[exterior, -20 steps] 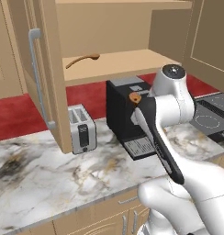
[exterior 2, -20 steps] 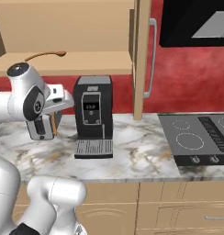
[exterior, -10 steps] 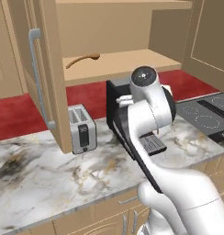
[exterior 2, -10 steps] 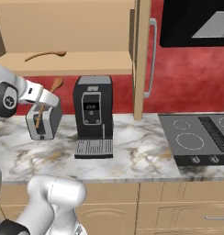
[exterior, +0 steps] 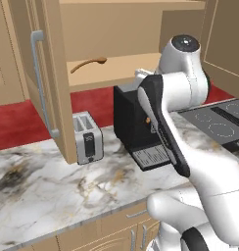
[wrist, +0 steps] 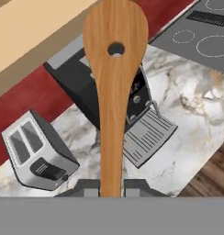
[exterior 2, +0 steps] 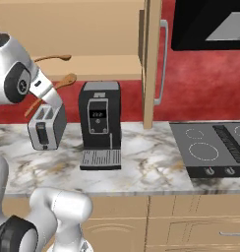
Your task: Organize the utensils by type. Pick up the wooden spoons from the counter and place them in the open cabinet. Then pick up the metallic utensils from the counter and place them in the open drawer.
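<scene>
**Spoon held above counter**

The gripper (wrist: 111,189) is clamped narrowly on the handle of 1 wooden spoon (wrist: 114,78), its holed bowl pointing away over the coffee machine (wrist: 109,96) and toaster (wrist: 36,153). Held spoon sits below the cabinet shelf (exterior 2: 100,69). A 2nd spoon (exterior: 88,63) lies on that shelf.
</scene>
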{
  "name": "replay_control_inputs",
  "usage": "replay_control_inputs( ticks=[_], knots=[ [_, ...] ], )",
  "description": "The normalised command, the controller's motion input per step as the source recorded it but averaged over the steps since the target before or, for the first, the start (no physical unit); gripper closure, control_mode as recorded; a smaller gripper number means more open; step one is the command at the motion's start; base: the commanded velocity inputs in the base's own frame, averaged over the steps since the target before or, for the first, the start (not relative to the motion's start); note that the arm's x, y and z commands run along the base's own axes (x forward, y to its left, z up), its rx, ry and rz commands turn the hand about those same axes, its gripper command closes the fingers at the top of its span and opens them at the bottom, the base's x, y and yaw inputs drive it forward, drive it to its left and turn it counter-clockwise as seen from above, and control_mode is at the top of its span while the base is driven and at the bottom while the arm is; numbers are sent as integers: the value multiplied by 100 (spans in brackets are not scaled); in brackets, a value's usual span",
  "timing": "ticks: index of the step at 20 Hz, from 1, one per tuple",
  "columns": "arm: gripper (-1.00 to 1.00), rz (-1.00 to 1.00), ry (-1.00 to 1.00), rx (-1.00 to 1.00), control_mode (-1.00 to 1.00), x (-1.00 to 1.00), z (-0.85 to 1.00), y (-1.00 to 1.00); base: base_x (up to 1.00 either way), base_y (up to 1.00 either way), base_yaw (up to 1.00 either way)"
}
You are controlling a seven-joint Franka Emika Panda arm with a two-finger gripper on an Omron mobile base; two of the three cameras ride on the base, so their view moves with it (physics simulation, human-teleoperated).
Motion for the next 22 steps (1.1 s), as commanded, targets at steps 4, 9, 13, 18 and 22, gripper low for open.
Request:
replay_control_inputs(
  ticks=[4, 9, 13, 18, 22],
  knots=[
    [100, -17, -24, 34, -100, 26, 34, -1, 0, 0, 0],
    [100, -6, -14, 32, -100, 45, 25, -13, 0, 0, 0],
    [100, -6, -8, 35, -100, 52, 20, -24, 0, 0, 0],
    [100, -4, -7, 45, -100, 43, 22, -15, 0, 0, 0],
    [100, -11, -1, 33, -100, 51, 25, -1, 0, 0, 0]
  ],
)
